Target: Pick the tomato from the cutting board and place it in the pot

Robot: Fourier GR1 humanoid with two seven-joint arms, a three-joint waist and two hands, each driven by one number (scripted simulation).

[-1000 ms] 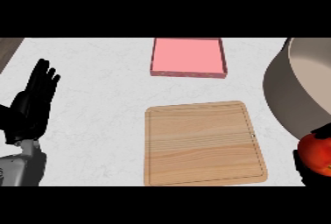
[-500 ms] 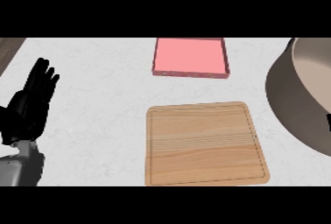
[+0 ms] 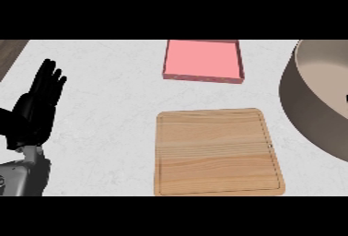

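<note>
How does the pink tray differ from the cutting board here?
The pink tray has raised walls; the cutting board is flat with only a shallow groove. The tray is plain pink; the board is wood-grained tan. The tray lies farther from the robot and looks smaller than the board. Both are rectangular, with nothing on them.

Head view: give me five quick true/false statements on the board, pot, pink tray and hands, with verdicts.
1. The light wooden cutting board has a tomato on it. False: nothing lies on it.
2. The flat pink square tray sits beyond the board, apart from it. True.
3. The large grey metal pot stands at the view's left. False: it is at the right edge.
4. The black left hand is open, fingers up, near the left edge. True.
5. The left hand holds the tomato. False: it holds nothing, and no tomato is in view.
</note>
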